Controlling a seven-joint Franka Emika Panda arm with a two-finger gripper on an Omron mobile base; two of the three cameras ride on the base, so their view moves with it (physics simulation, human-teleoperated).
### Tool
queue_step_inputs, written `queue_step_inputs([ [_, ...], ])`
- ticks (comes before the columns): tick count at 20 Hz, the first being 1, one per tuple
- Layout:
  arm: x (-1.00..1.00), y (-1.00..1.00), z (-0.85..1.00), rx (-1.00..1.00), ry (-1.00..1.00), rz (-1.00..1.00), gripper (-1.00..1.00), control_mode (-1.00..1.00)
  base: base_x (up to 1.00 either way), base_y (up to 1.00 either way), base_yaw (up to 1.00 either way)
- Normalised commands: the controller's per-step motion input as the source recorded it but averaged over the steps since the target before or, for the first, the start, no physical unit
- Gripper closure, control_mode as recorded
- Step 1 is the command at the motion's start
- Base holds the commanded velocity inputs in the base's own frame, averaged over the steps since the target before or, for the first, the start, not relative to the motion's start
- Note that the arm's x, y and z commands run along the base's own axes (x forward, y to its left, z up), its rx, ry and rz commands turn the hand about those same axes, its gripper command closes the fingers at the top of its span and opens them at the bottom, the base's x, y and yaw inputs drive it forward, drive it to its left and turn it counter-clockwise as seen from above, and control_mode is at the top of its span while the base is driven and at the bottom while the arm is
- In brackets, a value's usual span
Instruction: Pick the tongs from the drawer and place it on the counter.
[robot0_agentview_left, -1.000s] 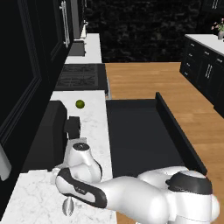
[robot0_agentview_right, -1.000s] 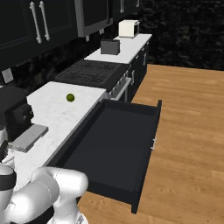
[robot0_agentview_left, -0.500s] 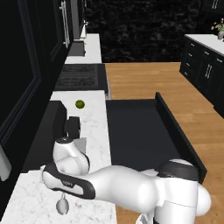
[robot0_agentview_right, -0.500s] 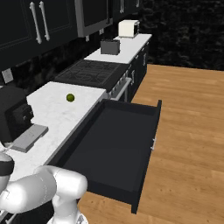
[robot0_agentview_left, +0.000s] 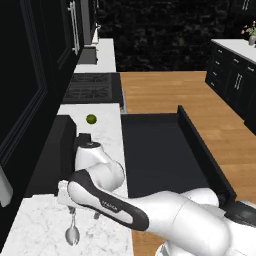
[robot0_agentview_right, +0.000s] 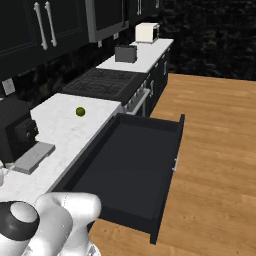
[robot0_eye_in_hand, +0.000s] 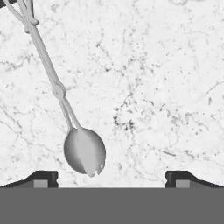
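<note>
Robot arm (robot0_agentview_left: 165, 215): glossy white, rounded shell segments joined by bulbous housings. A black band with faint small lettering runs along the forearm link; a dark grey cap closes the joint at the lower right. In the right base view, a white shoulder housing carries a dark round cap. Finger tips (robot0_eye_in_hand: 43, 178): small, dark, blocky, with grey pads.

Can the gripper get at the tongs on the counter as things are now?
Probably yes. The tongs lie bare on the white counter, directly below the gripper, whose fingers stand wide apart, and nothing lies between them.
</note>
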Motion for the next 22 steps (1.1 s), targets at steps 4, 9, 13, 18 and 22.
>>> queue_step_inputs([
  [4,-0.08,-0.78,0.90,0.01,-0.17,-0.02,-1.00,-1.00,0.00,0.00,0.00],
  [9,0.37,-0.81,0.93,0.00,-0.29,0.00,-1.00,-1.00,0.00,0.00,0.00],
  [13,0.52,-1.00,0.97,0.07,0.10,-0.04,-1.00,-1.00,0.00,0.00,0.00],
  [18,0.67,-1.00,0.70,0.03,0.06,-0.10,-1.00,-1.00,0.00,0.00,0.00],
  [22,0.72,-1.00,0.45,0.00,-0.01,-0.08,-1.00,-1.00,0.00,0.00,0.00],
])
